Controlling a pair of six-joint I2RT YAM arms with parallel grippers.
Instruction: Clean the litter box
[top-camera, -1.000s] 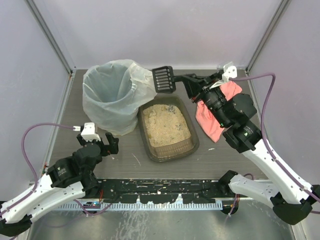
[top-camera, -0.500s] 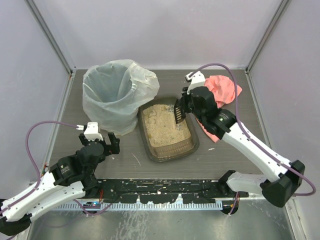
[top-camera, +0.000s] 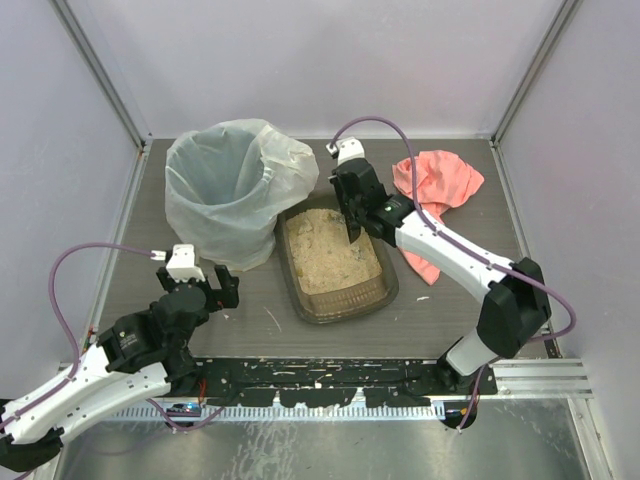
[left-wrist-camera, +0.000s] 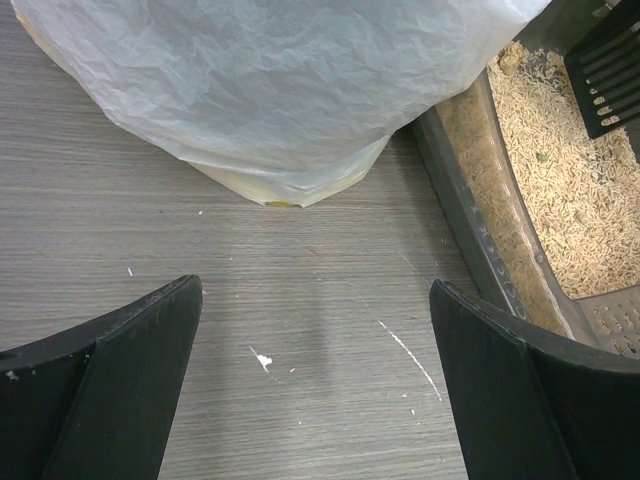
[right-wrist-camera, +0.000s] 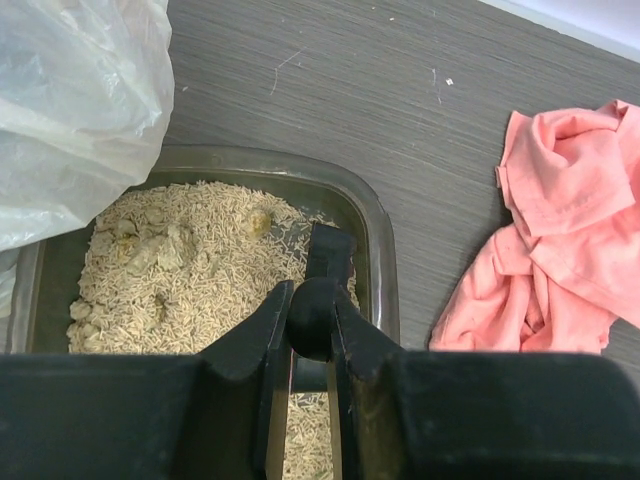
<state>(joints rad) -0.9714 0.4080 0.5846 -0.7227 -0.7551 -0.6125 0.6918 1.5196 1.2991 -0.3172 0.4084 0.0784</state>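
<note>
Grey-brown litter box (top-camera: 345, 312) sits just beside the bagged bin (top-camera: 215, 215). My right gripper (right-wrist-camera: 310, 318) is clamped on the black scoop (right-wrist-camera: 329, 250), now dipped into the box's far end after swinging down from above. My left gripper (left-wrist-camera: 315, 300) hangs wide apart.

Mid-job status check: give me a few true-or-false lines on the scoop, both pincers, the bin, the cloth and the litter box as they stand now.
1. The right pincer is shut on the handle of the scoop. True.
2. The scoop is over the bag-lined bin. False: its head is down inside the litter box.
3. The left pincer grips the litter box rim. False: it is open and holds nothing, above the table near the bin.
4. The pink cloth lies on the table outside the litter box, on the right arm's side. True.
5. The litter box has tan litter in it. True.
</note>
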